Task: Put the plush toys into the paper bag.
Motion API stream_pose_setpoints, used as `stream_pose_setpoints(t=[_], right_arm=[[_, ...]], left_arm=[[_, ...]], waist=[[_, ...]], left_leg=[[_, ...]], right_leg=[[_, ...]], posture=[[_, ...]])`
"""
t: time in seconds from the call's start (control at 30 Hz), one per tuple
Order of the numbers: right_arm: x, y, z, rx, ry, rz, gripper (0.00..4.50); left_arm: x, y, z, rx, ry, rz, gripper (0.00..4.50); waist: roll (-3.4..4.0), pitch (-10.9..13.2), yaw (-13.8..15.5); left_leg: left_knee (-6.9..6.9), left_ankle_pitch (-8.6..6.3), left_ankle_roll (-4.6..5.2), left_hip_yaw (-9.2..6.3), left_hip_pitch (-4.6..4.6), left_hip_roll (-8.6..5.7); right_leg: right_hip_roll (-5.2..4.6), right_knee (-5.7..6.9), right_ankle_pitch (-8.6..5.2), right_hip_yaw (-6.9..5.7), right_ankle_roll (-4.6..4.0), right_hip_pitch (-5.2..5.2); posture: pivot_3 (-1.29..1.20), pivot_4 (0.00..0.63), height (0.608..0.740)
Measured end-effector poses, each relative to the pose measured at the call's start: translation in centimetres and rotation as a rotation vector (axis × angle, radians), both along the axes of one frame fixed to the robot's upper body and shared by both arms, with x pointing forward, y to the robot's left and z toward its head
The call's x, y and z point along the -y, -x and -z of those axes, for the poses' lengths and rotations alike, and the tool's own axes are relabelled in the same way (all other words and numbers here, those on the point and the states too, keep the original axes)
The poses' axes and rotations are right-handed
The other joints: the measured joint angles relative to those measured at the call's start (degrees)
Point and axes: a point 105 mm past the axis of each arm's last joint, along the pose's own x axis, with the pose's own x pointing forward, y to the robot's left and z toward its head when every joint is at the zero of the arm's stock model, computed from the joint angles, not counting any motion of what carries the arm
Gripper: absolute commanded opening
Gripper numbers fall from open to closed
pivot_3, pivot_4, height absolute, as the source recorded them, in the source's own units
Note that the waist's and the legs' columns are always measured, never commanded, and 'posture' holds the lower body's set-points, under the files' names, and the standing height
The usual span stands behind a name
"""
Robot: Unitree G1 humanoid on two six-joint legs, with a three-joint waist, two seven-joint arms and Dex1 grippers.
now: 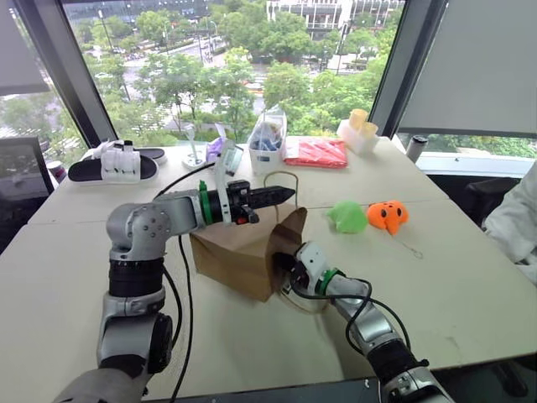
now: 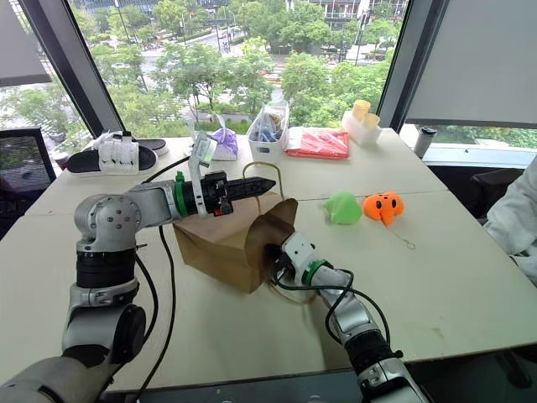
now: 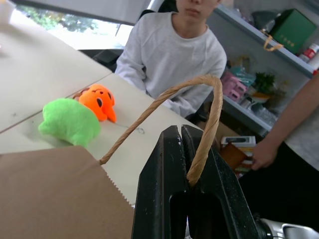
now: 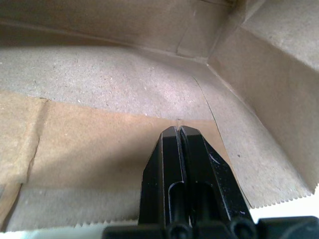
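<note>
No legible writing or brand marks. Paper bag (image 1: 239, 256): plain brown kraft, lying on side at frame centre, mouth toward lower right. Left gripper (image 3: 180, 130) jaws clamped on tan cord handle (image 3: 164, 97). Right gripper (image 4: 178, 130) jaws together, empty, inside bag mouth. Green plush (image 1: 347, 217) and orange plush (image 1: 388, 215) side by side on table (image 1: 470, 285), right of centre.

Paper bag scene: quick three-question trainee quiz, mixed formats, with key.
1. True or false: both plush toys are already inside the paper bag.
2. What is the left gripper shut on? A) the bag's cord handle B) the green toy C) nothing
3. Fill in: the right gripper, jaws shut, reaches ___ the bag's open mouth.

Key:
1. False; the green toy and the orange toy lie side by side on the table.
2. A
3. into
</note>
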Motion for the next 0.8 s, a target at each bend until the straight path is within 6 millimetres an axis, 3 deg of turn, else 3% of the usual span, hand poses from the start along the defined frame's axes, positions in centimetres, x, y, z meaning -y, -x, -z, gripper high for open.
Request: stream_pose_setpoints(t=[0.17, 0.27, 0.4, 0.5, 0.6, 0.7, 0.8], right_arm=[[0.1, 0.4, -0.1, -0.006, -0.016, 0.017, 0.0], [0.5, 0.8, -1.2, 0.002, -0.089, 0.055, 0.0], [3.1, 2.1, -4.0, 0.017, -0.236, 0.127, 0.0], [6.1, 3.9, -6.1, -0.029, -0.413, 0.192, 0.0], [8.7, 4.5, -8.6, -0.022, -0.534, 0.254, 0.0], [11.4, 3.3, -9.0, -0.005, -0.535, 0.384, 1.22], [14.8, 0.5, -7.5, -0.007, -0.336, 0.544, 2.73]], left_arm=[[-0.3, 1.0, 0.6, 0.135, -0.074, 0.068, 0.02], [-0.4, 1.1, 1.1, 0.174, -0.103, 0.082, 0.02], [-0.6, 1.1, 1.2, 0.2, -0.117, 0.083, 0.02], [-0.8, 1.1, 1.4, 0.204, -0.13, 0.086, 0.02], [-0.7, 1.2, 1.5, 0.201, -0.132, 0.104, 0.02], [-0.6, 1.3, 1.6, 0.201, -0.133, 0.116, 0.0], [-0.7, 1.4, 1.7, 0.201, -0.135, 0.127, 0.0]], waist=[[0.0, 0.0, 0.04], [0.0, 0.0, 0.43], [0.0, 0.0, 0.55], [0.0, 0.0, 0.49], [0.0, 0.0, 0.3], [0.0, 0.0, 0.32], [0.0, 0.0, 0.28]], left_leg=[[-0.01, 0.0, 0.0, 0.0, -0.01, 0.0], [0.03, 0.0, 0.0, -0.01, -0.05, -0.02], [0.03, -0.02, 0.04, -0.05, -0.07, -0.04], [0.01, -0.04, 0.08, -0.05, -0.08, -0.02], [0.01, -0.19, 0.35, -0.01, -0.03, -0.01], [0.03, -0.18, 0.36, 0.04, 0.02, 0.03], [0.04, -0.17, 0.38, 0.13, 0.03, 0.01]], right_leg=[[0.0, -0.01, 0.0, 0.0, -0.01, -0.01], [-0.03, -0.02, 0.0, 0.0, -0.01, -0.01], [-0.06, -0.03, 0.0, 0.0, 0.0, 0.02], [-0.06, -0.03, 0.0, 0.0, 0.0, 0.01], [-0.04, -0.04, 0.0, 0.01, -0.01, 0.02], [0.01, -0.03, -0.01, 0.01, -0.02, 0.06], [0.02, -0.03, -0.02, 0.03, -0.03, 0.06]], posture=[[0.0, 0.15, 0.74], [0.0, 0.15, 0.74], [0.0, 0.15, 0.74], [0.0, 0.15, 0.74], [0.0, 0.15, 0.74], [0.0, 0.15, 0.74], [0.0, 0.15, 0.74]])
